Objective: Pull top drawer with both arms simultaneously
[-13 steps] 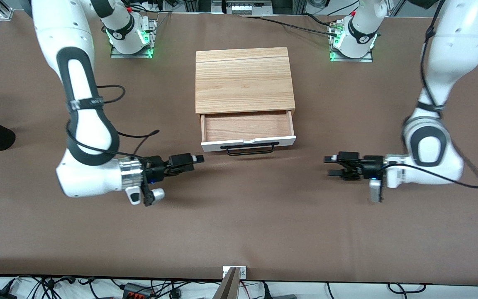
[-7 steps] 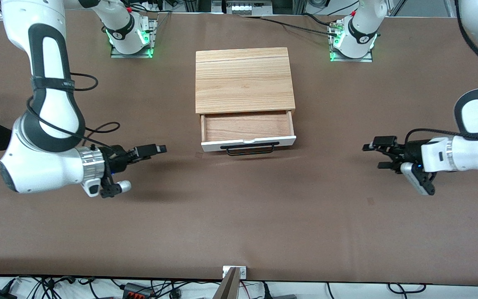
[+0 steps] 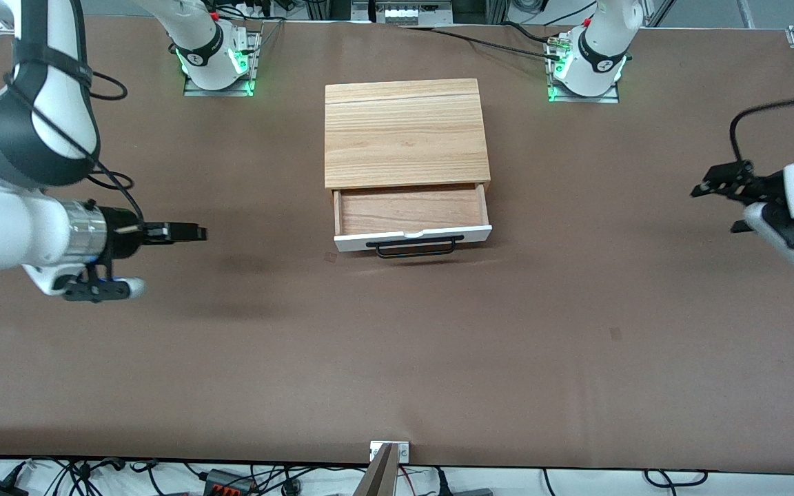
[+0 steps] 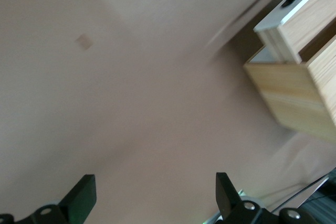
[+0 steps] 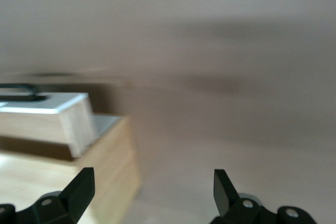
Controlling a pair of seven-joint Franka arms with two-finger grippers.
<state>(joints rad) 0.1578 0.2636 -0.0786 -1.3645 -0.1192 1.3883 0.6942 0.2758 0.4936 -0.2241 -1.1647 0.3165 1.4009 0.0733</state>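
The top drawer (image 3: 411,210) stands pulled partly out of its wooden box (image 3: 405,134), empty, with its white front panel and black bar handle (image 3: 414,246) toward the front camera. My right gripper (image 3: 190,233) is open and empty over bare table toward the right arm's end, well clear of the drawer. My left gripper (image 3: 714,189) is open and empty over the table toward the left arm's end. The left wrist view shows its open gripper (image 4: 155,198) and the drawer (image 4: 294,19) far off. The right wrist view shows its open gripper (image 5: 152,187) and the drawer (image 5: 47,103).
The arm bases (image 3: 218,65) (image 3: 584,69) with green lights stand farther from the front camera than the box. A small metal bracket (image 3: 389,451) sits at the table's front edge. The brown table (image 3: 397,358) spreads around the box.
Both grippers have swung away from the drawer toward their own ends of the table. The drawer has stayed pulled out as before.
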